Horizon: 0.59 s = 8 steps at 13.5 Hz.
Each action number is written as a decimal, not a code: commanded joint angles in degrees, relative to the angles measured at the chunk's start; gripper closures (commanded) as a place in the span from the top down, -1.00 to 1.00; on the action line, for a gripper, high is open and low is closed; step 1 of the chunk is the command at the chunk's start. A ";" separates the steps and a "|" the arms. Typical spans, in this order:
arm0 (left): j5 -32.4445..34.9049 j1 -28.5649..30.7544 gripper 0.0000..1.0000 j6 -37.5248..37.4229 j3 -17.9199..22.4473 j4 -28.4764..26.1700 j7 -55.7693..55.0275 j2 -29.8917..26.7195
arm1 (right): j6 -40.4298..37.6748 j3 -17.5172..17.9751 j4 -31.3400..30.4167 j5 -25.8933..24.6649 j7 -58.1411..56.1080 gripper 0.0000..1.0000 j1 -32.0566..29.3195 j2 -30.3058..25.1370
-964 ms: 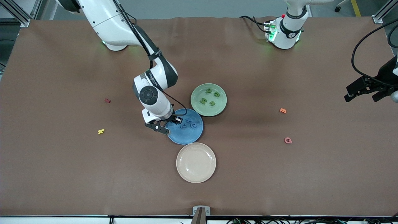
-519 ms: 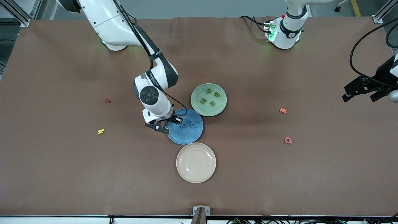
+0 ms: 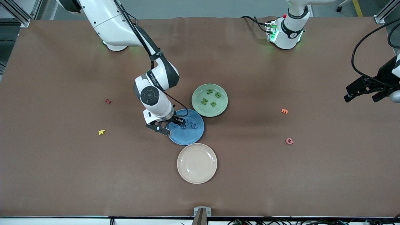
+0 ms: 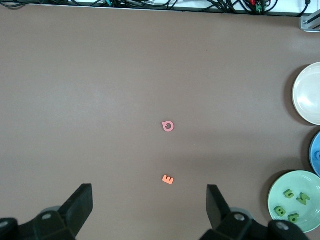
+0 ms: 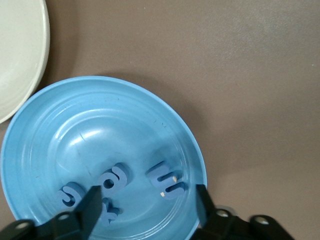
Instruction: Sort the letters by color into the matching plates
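A cream plate [image 3: 197, 163] sits empty on the brown worktop [image 3: 62, 175] and serves as the landmark. A yellow letter [image 3: 101, 132] and a dark red letter [image 3: 108, 101] lie well apart from it toward the right arm's end. An orange letter [image 3: 284, 111] and a pink letter [image 3: 289, 141] lie toward the left arm's end. All four lie farther from the front camera than the plate.

Robotics lab, not home or shop. Evidence: two white robot arms bolted to big table [image 3: 62, 175] w/ brown mat cover; green status lights at arm bases [image 3: 282, 34]; aluminium frame posts [image 3: 386, 11] at table corners; cable bundles [image 3: 281, 221] along table edge nearest front cam; bracket [image 3: 202, 212] clamped mid-edge; grey floor w/ yellow tape line [image 3: 357, 7] past bases.
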 commanded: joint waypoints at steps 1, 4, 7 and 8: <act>1.10 0.20 0.99 -1.24 -0.38 0.68 0.02 -0.42 | -0.22 -0.67 1.10 -0.71 1.22 1.00 0.69 0.52; 1.10 0.20 0.99 -1.24 -0.38 0.68 0.02 -0.42 | -2.57 -0.67 1.71 -4.30 -0.54 1.00 -1.06 -0.44; 1.10 0.20 0.99 -1.24 -0.38 0.68 0.11 -0.42 | -14.33 -0.67 2.94 -6.95 -7.29 1.00 -4.48 -5.00; 1.10 0.20 0.99 -1.24 -0.38 0.68 0.11 -0.42 | -17.67 -0.67 2.85 -7.04 -10.27 1.00 -5.88 -6.85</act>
